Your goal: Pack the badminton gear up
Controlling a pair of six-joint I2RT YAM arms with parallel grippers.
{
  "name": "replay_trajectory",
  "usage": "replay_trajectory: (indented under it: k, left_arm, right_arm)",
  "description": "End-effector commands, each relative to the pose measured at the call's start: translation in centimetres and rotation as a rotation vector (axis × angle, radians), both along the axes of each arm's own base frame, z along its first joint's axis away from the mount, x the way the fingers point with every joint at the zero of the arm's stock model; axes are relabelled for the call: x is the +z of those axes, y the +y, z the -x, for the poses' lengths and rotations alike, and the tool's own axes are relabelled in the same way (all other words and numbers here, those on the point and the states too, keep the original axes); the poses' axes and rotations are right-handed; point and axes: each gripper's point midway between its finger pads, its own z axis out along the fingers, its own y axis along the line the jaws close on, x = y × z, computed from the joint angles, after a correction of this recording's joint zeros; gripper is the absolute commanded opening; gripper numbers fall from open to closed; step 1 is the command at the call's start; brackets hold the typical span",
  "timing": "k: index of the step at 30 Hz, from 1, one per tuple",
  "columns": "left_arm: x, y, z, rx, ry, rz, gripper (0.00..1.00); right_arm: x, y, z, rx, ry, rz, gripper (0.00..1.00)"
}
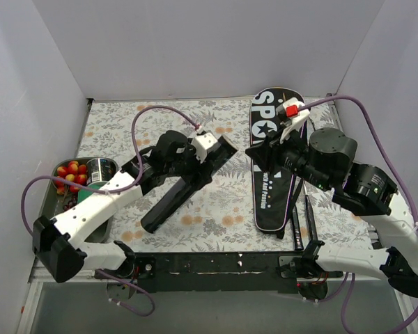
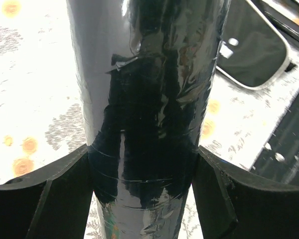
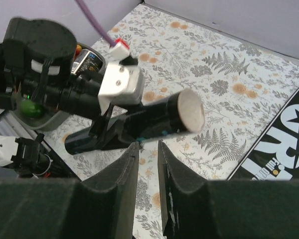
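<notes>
The long dark shuttle tube (image 1: 184, 191) slants across the middle of the flowered cloth. My left gripper (image 1: 195, 172) is shut on it around mid-length, and its black fingers (image 2: 65, 189) press both sides of the glossy tube (image 2: 149, 99). The tube's pale capped end (image 3: 190, 111) points toward my right gripper (image 1: 256, 150). That gripper (image 3: 148, 144) hovers well above the cap, slightly open with nothing between its fingers. The long black racket bag (image 1: 272, 188) with white lettering lies flat at the right, partly under the right arm. Its lettering (image 3: 286, 144) shows in the right wrist view.
A tray (image 1: 101, 165) with red fruit and a can sits at the left edge, beside the left arm. Thin dark shafts (image 1: 310, 219) lie along the bag's right side. White walls close in the table on three sides. Purple cables loop above both arms.
</notes>
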Motion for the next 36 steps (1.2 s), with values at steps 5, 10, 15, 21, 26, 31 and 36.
replay_trajectory:
  k: [5,10,15,21,26,31,36]
  left_arm:
    - [4.1,4.1,-11.4,0.276,-0.042,0.069,0.20]
    - [1.9,9.8,-18.9,0.514,0.009,0.076,0.19]
    - [-2.0,16.1,-24.2,0.770,0.057,0.018,0.23]
    - [-7.1,20.6,-28.6,0.925,0.170,0.015,0.23]
    - [-11.2,23.3,-30.6,1.033,0.218,-0.081,0.27]
    - [-14.1,24.7,-31.7,1.078,0.246,-0.185,0.37]
    - [-14.1,25.4,-31.9,1.080,0.240,-0.205,0.61]
  right_arm:
    - [-2.3,-2.0,0.6,-0.070,0.044,-0.069,0.27]
    - [-5.9,-1.8,1.7,-0.041,0.128,-0.071,0.24]
    - [-9.7,-0.9,2.9,0.012,0.210,-0.068,0.23]
    - [-11.8,-1.0,3.2,0.018,0.233,-0.041,0.23]
    - [-13.1,-0.4,3.7,0.057,0.259,-0.020,0.24]
    - [-14.2,-0.2,3.8,0.067,0.269,-0.009,0.28]
    - [-15.1,0.1,4.0,0.083,0.282,0.011,0.39]
